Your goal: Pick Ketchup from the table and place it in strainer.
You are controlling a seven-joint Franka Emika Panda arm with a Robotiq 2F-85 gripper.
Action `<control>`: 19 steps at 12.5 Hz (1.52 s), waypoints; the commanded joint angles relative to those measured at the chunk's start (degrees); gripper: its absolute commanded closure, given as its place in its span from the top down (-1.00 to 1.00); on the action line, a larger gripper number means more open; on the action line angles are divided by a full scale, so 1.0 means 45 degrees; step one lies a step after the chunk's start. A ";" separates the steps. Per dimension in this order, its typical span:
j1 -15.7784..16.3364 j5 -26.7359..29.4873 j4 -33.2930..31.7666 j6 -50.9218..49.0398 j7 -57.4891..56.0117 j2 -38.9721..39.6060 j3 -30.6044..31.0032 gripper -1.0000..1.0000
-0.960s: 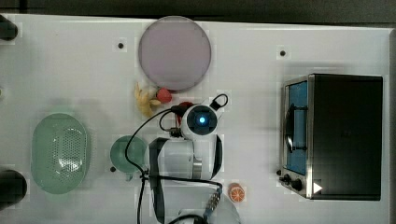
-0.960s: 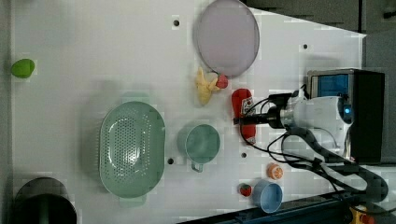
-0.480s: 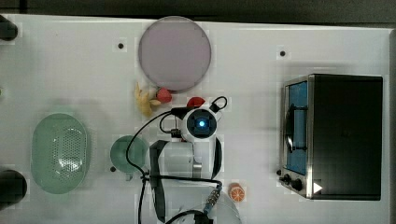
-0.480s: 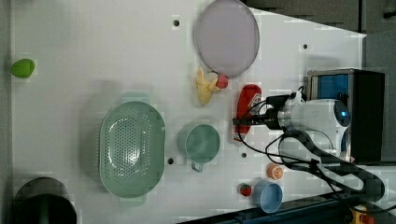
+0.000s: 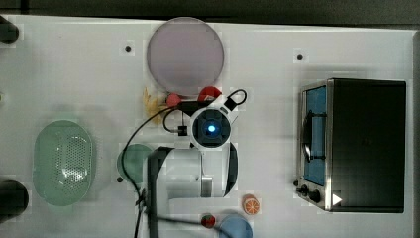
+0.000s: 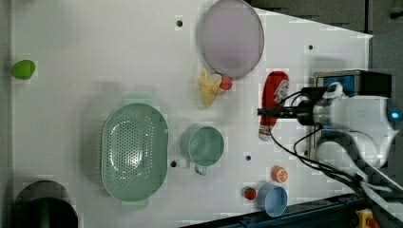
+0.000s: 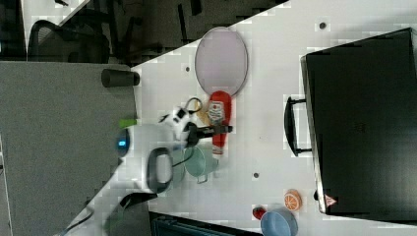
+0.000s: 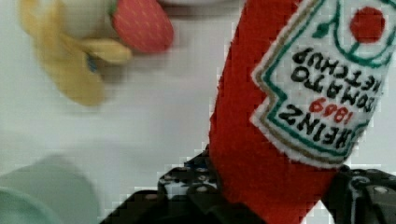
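The Ketchup (image 6: 275, 90), a red squeeze bottle with a white label and white cap, lies lengthwise in my gripper (image 6: 267, 112), which is shut on its narrow lower half. In the wrist view the fingers (image 8: 187, 184) press both sides of the Ketchup (image 8: 261, 140). In the right view my gripper (image 7: 223, 129) crosses the Ketchup (image 7: 219, 110) just below the label. The top view has only a red bit of the Ketchup (image 5: 209, 92) past my wrist. The pale green oval strainer (image 6: 164, 142) sits empty far toward the left view's left, also seen as the strainer (image 5: 37, 163) at the top view's left.
A green cup (image 6: 206, 146) stands between bottle and strainer. A lilac plate (image 6: 230, 38), a yellow peel (image 6: 207, 88) and a strawberry (image 6: 226, 83) lie close by. A black oven (image 5: 366, 144) fills the top view's right. An orange slice (image 6: 280, 174) and blue bowl (image 6: 273, 200) sit near the table's edge.
The Ketchup has moved with my gripper toward the left view's right and looks raised off the table. The arm shifted the same way.
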 commanded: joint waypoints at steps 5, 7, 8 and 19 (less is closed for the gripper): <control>0.0813 -0.0047 0.2134 -0.4531 0.4277 -0.2533 0.2493 0.25; 0.1025 -0.0042 0.2449 -0.4566 0.5732 -0.2369 0.3488 0.25; 0.1114 -0.0041 0.2548 -0.4553 0.6743 -0.2266 0.3997 0.25; 0.1986 -0.0672 0.2694 0.0312 1.2318 0.2279 0.6889 0.53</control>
